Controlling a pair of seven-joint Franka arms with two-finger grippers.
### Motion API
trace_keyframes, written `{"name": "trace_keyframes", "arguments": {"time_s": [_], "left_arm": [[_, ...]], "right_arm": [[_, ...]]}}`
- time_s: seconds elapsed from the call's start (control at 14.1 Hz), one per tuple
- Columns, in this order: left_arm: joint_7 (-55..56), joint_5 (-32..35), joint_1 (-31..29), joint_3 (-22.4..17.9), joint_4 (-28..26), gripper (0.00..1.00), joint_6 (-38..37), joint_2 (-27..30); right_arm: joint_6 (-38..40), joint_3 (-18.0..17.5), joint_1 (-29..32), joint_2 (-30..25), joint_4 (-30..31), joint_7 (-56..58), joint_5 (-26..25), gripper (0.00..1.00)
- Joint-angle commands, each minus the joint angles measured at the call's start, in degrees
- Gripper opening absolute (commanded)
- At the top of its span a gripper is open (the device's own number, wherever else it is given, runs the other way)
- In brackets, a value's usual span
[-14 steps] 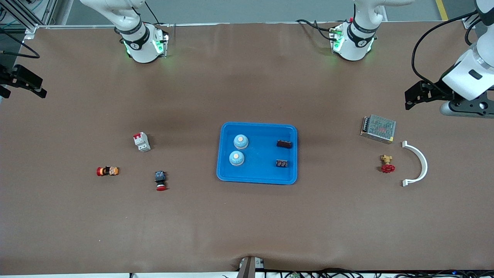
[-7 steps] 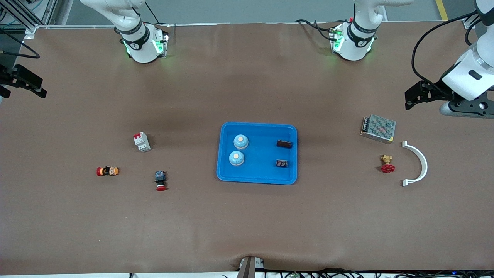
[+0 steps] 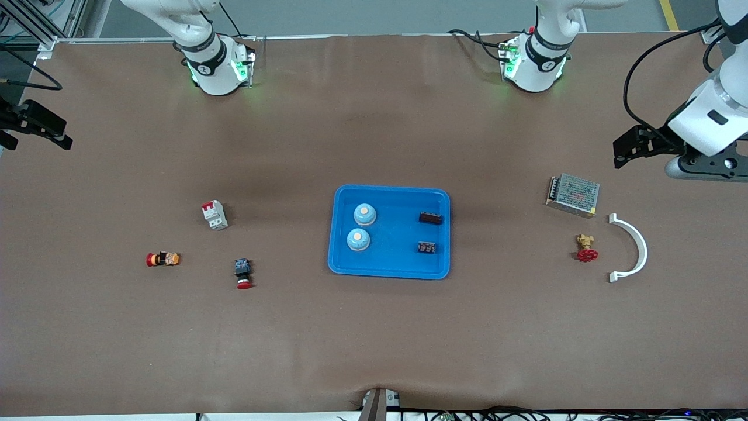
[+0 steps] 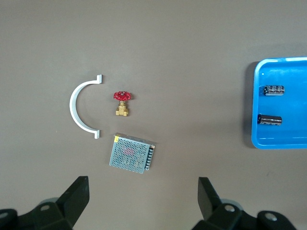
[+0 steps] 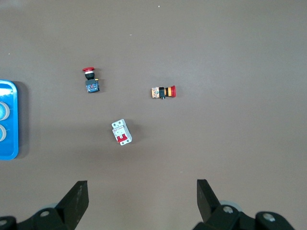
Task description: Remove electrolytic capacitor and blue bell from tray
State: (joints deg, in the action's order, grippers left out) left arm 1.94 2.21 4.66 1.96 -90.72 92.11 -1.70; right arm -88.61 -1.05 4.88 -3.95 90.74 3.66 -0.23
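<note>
Two blue dome bells [image 3: 364,214] [image 3: 358,239] and two dark capacitors [image 3: 430,218] [image 3: 427,247] lie in a blue tray [image 3: 392,189] at the table's middle. My left gripper [image 3: 630,146] is open and empty over bare table by the metal power supply, at the left arm's end. In the left wrist view my left gripper [image 4: 144,184] frames the table, with the capacitors [image 4: 272,90] [image 4: 269,120] in the tray [image 4: 254,103]. My right gripper [image 3: 36,127] is open and empty over the right arm's end. It shows in its wrist view [image 5: 143,184], where the tray's edge [image 5: 13,120] appears.
A mesh power supply [image 3: 573,194], a red-handled brass valve [image 3: 585,248] and a white curved bracket [image 3: 634,245] lie toward the left arm's end. A white circuit breaker [image 3: 214,214], a red push button [image 3: 243,273] and an orange-red switch [image 3: 162,259] lie toward the right arm's end.
The left arm's wrist has drifted slightly. Nothing on the table has moved and both grippers stay open.
</note>
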Motion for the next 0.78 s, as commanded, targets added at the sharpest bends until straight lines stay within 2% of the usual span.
{"name": "trace_keyframes", "arguments": {"time_s": [0.0,0.21,0.42,0.71], "left_arm": [[3.0,0.7,-1.1,0.1,-0.1,1.0,0.5,-1.2],[2.9,0.7,-1.7,0.2,-3.2,1.0,4.3,-1.5],[4.5,-0.1,-1.8,0.3,-6.0,1.0,6.9,-1.5],[18.0,-4.5,-1.8,0.3,-7.5,1.0,7.2,-1.6]], "right_arm": [[0.4,-0.5,0.9,0.3,-0.8,0.4,0.0,1.0],[0.4,-0.6,0.2,1.0,-0.7,0.5,-0.1,1.0],[-1.6,-0.7,-1.7,2.5,-0.7,-0.1,2.5,1.0],[-3.8,-0.7,-7.6,6.0,-0.7,-2.1,6.6,1.0]]}}
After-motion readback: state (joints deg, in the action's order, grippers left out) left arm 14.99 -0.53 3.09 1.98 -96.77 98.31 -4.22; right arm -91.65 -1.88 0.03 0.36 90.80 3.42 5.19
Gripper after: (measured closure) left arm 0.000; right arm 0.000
